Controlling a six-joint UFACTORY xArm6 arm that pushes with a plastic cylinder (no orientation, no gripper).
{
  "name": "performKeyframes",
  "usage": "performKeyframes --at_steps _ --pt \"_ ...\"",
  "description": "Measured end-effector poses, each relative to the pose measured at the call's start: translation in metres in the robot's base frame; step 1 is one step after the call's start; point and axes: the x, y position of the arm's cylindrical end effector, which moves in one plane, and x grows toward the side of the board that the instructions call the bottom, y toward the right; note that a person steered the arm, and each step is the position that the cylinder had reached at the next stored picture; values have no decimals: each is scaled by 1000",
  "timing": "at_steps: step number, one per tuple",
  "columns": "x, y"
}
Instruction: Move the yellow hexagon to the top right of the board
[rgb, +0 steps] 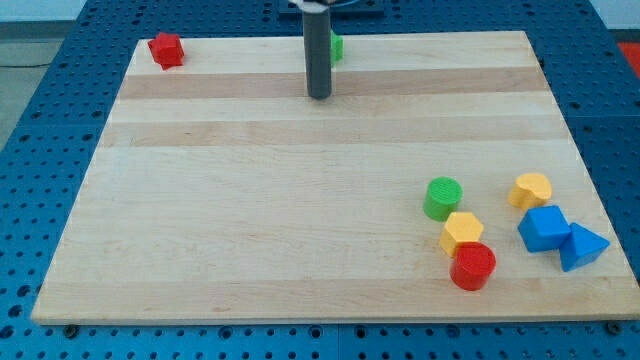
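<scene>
The yellow hexagon (461, 232) lies at the board's lower right, touching a red cylinder (473, 266) just below it and close under a green cylinder (442, 198). My tip (318, 96) rests on the board near the top middle, far up and to the left of the hexagon. A second yellow block (531, 189), rounded, lies further right.
A blue cube-like block (543, 228) and a blue triangular block (582, 246) sit by the right edge. A red block (166, 49) is at the top left corner. A green block (336, 46) peeks out behind the rod at the top edge. The wooden board (250, 200) sits on a blue pegboard.
</scene>
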Motion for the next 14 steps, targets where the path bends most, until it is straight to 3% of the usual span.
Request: performKeyframes --at_steps 2,5,7,12,14 --pt "127 11" --pt "277 104" --pt "276 138" --pt "218 140" --pt "202 179"
